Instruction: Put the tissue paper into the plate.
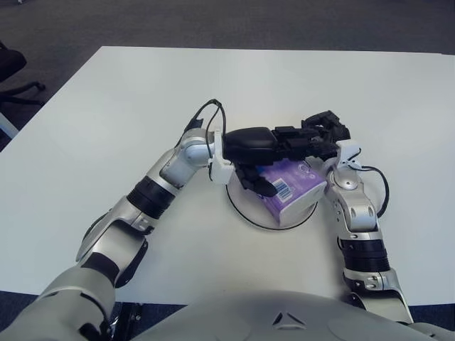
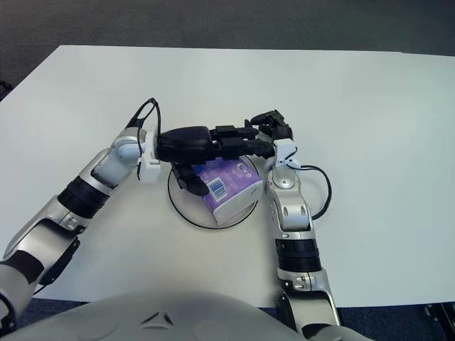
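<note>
A purple tissue pack (image 1: 295, 186) with a barcode end lies tilted inside the white plate (image 1: 245, 211), which has a thin dark rim. My left hand (image 1: 276, 163) reaches in from the left and is over the pack. Its long fingers (image 1: 302, 144) stretch across the pack's top and its thumb (image 1: 257, 182) is at the pack's left end, but it is open. My right hand (image 1: 325, 126) shows at the plate's far right edge, just behind the left hand's fingertips. The pack also shows in the right eye view (image 2: 231, 188).
The plate stands on a white table (image 1: 142, 92), near its front middle. A black cable (image 1: 380, 186) loops beside my right forearm. A dark chair (image 1: 11, 71) stands off the table's left edge, over grey floor.
</note>
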Action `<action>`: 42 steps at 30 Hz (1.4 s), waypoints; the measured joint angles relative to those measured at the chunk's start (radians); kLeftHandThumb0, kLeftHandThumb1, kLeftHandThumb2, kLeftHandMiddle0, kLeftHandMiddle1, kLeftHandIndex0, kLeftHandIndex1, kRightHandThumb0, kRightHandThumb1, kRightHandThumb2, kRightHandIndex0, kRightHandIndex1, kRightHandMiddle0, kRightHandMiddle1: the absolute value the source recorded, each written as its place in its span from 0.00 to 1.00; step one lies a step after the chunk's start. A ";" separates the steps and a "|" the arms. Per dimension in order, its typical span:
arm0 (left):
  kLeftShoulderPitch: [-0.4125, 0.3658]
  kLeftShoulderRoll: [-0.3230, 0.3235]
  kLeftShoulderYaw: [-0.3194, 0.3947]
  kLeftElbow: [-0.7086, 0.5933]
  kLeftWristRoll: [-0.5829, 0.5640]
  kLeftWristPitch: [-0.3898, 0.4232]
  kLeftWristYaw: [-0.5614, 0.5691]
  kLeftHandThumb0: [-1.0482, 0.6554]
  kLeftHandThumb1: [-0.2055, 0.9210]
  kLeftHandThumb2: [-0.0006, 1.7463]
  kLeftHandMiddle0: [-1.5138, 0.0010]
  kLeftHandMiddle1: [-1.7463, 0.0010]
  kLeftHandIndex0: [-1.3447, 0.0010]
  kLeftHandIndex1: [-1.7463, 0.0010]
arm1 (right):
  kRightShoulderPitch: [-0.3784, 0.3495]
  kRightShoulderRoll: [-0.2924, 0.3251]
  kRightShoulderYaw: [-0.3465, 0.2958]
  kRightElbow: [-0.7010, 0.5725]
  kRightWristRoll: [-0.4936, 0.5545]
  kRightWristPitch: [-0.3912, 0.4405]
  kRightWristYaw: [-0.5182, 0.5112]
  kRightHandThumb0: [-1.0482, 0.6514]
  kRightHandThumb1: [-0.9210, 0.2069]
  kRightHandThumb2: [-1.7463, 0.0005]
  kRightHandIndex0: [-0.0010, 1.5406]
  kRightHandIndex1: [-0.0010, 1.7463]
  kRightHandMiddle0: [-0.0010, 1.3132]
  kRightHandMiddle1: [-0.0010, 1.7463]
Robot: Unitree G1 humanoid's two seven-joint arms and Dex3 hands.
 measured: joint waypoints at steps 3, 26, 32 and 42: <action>0.006 0.018 0.020 -0.005 -0.037 0.026 -0.025 0.00 1.00 0.41 1.00 1.00 1.00 1.00 | -0.005 -0.001 -0.011 0.007 0.017 0.004 0.027 0.40 0.14 0.60 0.15 0.53 0.24 0.98; 0.123 0.118 0.265 0.051 -0.147 -0.053 0.000 0.00 1.00 0.40 1.00 1.00 1.00 0.96 | -0.047 -0.082 -0.058 0.278 0.003 -0.282 0.181 0.33 0.57 0.22 0.70 1.00 0.49 1.00; 0.121 0.112 0.302 0.108 -0.161 -0.073 0.016 0.00 1.00 0.45 0.97 0.99 1.00 0.88 | -0.056 -0.089 -0.058 0.304 0.003 -0.309 0.191 0.33 0.56 0.23 0.68 1.00 0.48 1.00; 0.120 0.097 0.371 0.262 -0.151 -0.164 0.081 0.00 1.00 0.52 0.92 0.97 1.00 0.81 | -0.066 -0.092 -0.055 0.330 -0.005 -0.341 0.199 0.34 0.53 0.25 0.70 1.00 0.46 1.00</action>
